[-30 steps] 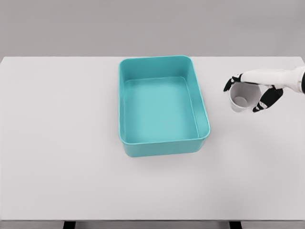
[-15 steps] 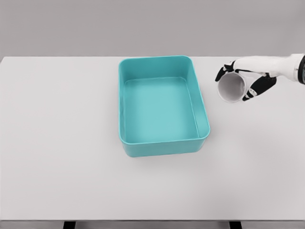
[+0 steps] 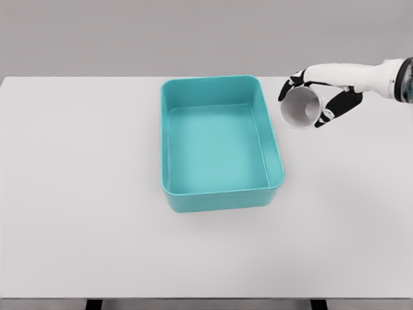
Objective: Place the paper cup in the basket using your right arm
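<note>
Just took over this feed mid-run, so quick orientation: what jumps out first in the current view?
The teal basket sits empty at the middle of the white table. Just right of its far right corner, the right hand holds the white paper cup somewhat tilted, mouth toward the camera, beside the basket rather than over it.

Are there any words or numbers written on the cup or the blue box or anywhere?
No, there is nothing to read in this picture.
paper cup: plain white, no words or logo on the part that shows.
basket: plain teal, no label or number.
table: plain white, nothing printed.
right hand, which holds the cup: white and black, no writing that shows.
</note>
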Action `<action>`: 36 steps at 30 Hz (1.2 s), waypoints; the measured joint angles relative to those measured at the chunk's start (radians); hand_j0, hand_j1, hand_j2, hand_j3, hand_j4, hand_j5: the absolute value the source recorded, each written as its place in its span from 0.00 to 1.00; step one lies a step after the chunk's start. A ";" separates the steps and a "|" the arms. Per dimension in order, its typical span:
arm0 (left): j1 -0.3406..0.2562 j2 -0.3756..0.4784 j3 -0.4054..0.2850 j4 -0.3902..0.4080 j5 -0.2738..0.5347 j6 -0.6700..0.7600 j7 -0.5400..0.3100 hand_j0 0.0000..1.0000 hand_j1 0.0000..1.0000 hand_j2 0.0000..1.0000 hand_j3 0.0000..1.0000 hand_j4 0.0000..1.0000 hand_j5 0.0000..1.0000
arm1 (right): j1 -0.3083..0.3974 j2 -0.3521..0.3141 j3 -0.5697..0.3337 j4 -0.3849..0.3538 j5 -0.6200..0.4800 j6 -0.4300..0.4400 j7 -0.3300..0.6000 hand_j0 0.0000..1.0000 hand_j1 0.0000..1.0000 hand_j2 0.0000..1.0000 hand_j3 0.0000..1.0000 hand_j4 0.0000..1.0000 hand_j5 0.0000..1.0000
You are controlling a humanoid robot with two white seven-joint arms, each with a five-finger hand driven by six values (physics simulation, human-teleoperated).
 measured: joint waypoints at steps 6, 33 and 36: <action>0.000 0.000 0.000 0.000 0.000 0.000 0.000 1.00 1.00 1.00 1.00 1.00 1.00 | 0.000 0.041 -0.028 0.000 -0.006 0.003 0.000 0.68 0.68 0.68 0.68 0.68 0.68; 0.000 0.000 0.000 0.000 0.000 0.000 0.000 1.00 1.00 1.00 1.00 1.00 1.00 | 0.107 0.218 -0.133 0.000 -0.023 0.006 0.000 0.68 0.68 0.68 0.68 0.68 0.68; 0.000 0.000 0.000 0.000 0.000 0.000 0.000 1.00 1.00 1.00 1.00 1.00 1.00 | 0.118 0.232 -0.166 0.000 -0.023 0.004 0.000 0.68 0.68 0.68 0.68 0.68 0.68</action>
